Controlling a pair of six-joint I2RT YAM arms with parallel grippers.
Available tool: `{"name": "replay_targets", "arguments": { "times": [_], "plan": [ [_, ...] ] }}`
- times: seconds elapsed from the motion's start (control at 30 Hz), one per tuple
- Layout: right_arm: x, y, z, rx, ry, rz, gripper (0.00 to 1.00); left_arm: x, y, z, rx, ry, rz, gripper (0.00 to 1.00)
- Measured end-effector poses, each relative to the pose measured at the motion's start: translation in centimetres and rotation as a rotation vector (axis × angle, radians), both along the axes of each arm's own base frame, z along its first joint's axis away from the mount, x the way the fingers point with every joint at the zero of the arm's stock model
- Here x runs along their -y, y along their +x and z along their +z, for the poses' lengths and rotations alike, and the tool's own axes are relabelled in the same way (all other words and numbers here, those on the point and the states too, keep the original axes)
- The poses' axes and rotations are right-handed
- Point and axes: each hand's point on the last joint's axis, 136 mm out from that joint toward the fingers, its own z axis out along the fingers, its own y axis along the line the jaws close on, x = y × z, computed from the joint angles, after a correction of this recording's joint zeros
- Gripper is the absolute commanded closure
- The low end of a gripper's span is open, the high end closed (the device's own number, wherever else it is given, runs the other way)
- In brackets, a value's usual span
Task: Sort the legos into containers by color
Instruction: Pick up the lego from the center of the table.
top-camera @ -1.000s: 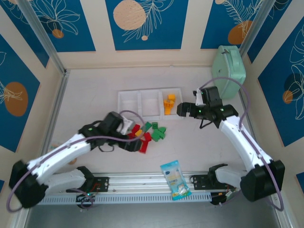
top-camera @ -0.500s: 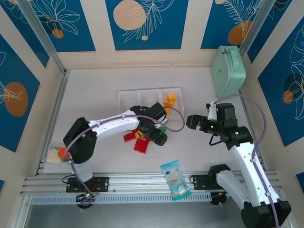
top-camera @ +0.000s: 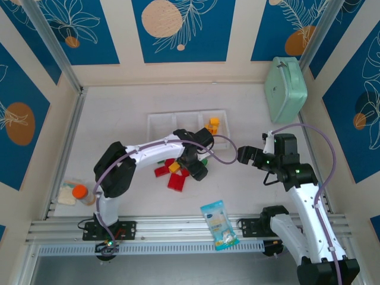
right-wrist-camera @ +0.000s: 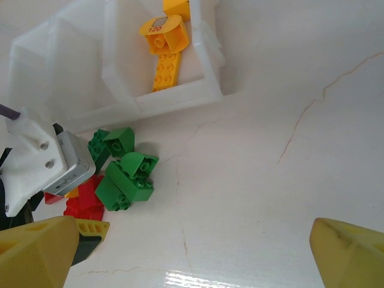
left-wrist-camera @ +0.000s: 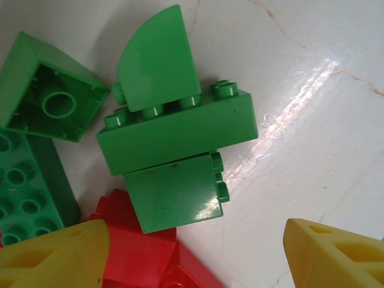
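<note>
The legos lie in a loose pile in front of the containers, a row of three white bins. Red bricks, a yellow one and green ones show around my left gripper, which hangs low over the pile. In the left wrist view a stacked green cluster lies just ahead of my left gripper; the jaws stand apart over a red brick and bare table, holding nothing. Yellow legos sit in the right bin. To the right of the pile, my right gripper is open and empty.
A mint-green case stands at the back right. A blue-and-white snack packet lies near the front rail. An orange-capped item sits at the left edge. Bare tabletop stretches under the right gripper.
The left gripper has swung from the pile's left side over to the green bricks, and its jaws have narrowed. The right gripper has pulled back from the right bin, toward the right and nearer.
</note>
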Motion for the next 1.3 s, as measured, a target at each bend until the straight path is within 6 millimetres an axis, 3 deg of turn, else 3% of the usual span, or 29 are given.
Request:
{"name": "replay_targets", "arguments": {
  "times": [0.53,0.77,0.93,1.07,1.3],
  "plan": [
    [0.6,0.2,-0.6,-0.026,0.004,-0.031,0.01,1.0,1.4,-2.2,0.015,0.043,-0.027,0.42],
    [0.9,0.1,-1.1,-0.040,-0.006,-0.046,0.01,0.3,1.4,-3.6,0.007,0.095,-0.025,0.43],
    [1.1,0.2,-1.1,-0.040,-0.009,-0.052,0.01,0.2,1.4,-3.8,0.004,0.098,-0.024,0.48],
    [1.1,0.2,-1.1,-0.040,-0.009,-0.054,0.01,0.0,1.2,-4.2,-0.002,0.100,-0.015,0.59],
    [1.1,0.2,-1.1,-0.039,-0.008,-0.054,0.01,-0.2,1.0,-4.1,-0.001,0.093,0.010,0.63]
  ]
}}
